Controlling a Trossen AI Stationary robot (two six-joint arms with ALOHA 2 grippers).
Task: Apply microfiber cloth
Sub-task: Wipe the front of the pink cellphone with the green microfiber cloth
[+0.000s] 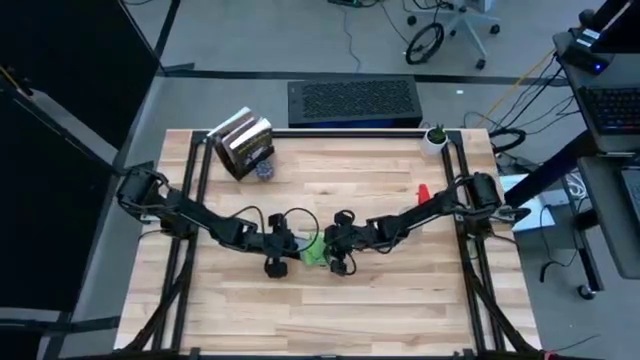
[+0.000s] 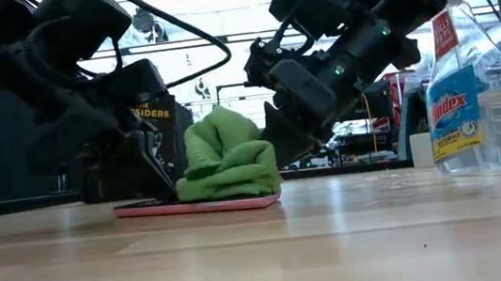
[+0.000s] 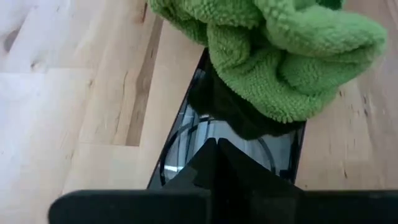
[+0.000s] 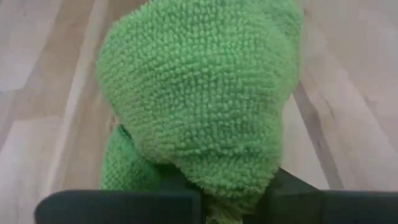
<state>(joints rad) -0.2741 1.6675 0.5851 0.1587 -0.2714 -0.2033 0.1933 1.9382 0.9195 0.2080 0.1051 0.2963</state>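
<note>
The microfiber cloth is seen at the middle of the high view, bunched into a green mound on the wooden surface, between the two hands. In the low view the cloth rests on top of a thin flat device with a pink edge, which lies flat on the surface.

The right hand is just right of the cloth in the high view. In the right wrist view the cloth fills the picture and runs down between the dark fingers, so this hand is judged to be clamped on the cloth.

The left hand is just left of the cloth in the high view. In the left wrist view its fingertips are drawn together over the near end of the device's glossy dark face, with the cloth covering the far end; whether the device is being pressed cannot be told.

The relation that matters: the device's long axis runs from the left hand toward the cloth, and the cloth lies at the end nearer the right hand. A wipe would probably be drawn along that axis by the right arm.

A Windex spray bottle stands well apart at the right of the low view.
</note>
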